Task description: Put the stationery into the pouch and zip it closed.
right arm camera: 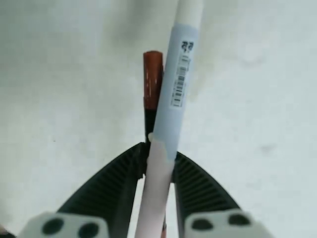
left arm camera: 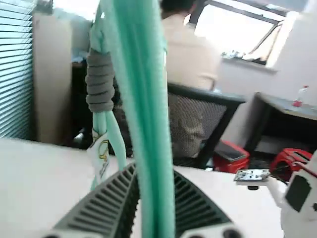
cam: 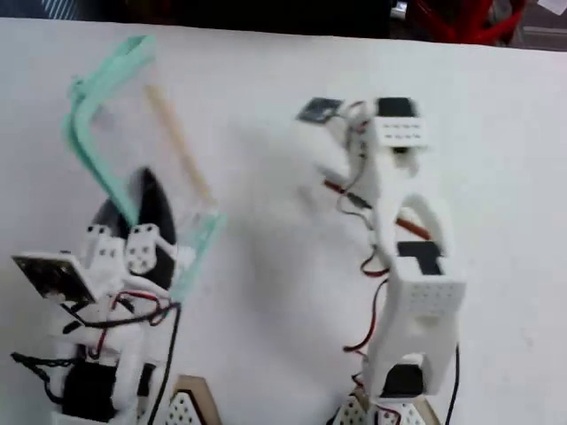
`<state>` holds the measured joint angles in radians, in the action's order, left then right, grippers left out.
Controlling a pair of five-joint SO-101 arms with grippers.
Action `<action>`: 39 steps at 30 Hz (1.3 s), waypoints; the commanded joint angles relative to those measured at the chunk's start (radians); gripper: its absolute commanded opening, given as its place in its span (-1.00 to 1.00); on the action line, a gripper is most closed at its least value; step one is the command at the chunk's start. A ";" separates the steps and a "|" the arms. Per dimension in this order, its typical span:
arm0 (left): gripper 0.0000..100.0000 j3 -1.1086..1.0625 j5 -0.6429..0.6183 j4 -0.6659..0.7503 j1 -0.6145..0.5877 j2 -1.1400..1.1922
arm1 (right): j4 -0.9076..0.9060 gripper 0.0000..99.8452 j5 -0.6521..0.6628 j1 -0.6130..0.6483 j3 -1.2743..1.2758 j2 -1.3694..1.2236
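The clear pouch (cam: 133,142) with mint-green zip edges stands lifted off the white table at the left. A wooden pencil (cam: 177,142) lies slanted inside it. My left gripper (cam: 135,211) is shut on the pouch's green edge (left arm camera: 143,99), which runs up between its dark fingers (left arm camera: 114,198). A grey knot on a mint cord (left arm camera: 100,84) hangs beside that edge. My right gripper (right arm camera: 159,148) points down at the table, shut on a white pen (right arm camera: 173,84) with a pale blue label. A red-brown pen (right arm camera: 152,74) lies close behind the white one; its middle is hidden between the jaws.
The red-brown pen (cam: 414,228) runs under the right arm (cam: 399,177), held in its gripper off the table. Bare table lies between the two arms and to the far right. The table's far edge (cam: 266,28) is at the top of the high view. Wooden arm bases (cam: 190,400) sit at the near edge.
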<state>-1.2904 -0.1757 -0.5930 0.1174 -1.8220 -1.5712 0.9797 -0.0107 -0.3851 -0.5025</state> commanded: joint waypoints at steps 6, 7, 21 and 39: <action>-0.95 -0.149 0.276 0.414 0.275 0.033 | 0.214 -0.96 0.003 -0.245 0.051 0.079; -0.95 -0.176 0.276 0.448 0.278 0.062 | 0.243 -0.96 0.003 -0.263 0.071 0.070; -0.95 0.140 0.275 0.628 0.311 0.828 | 0.476 -0.96 -0.114 -0.309 0.298 0.027; -0.95 0.358 0.381 0.879 0.472 1.314 | 0.564 -0.96 -0.292 -0.309 0.299 0.027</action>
<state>-1.0817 0.1680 0.2401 0.5593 -0.5792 -1.0219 0.7158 -0.3314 -0.0798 -0.4902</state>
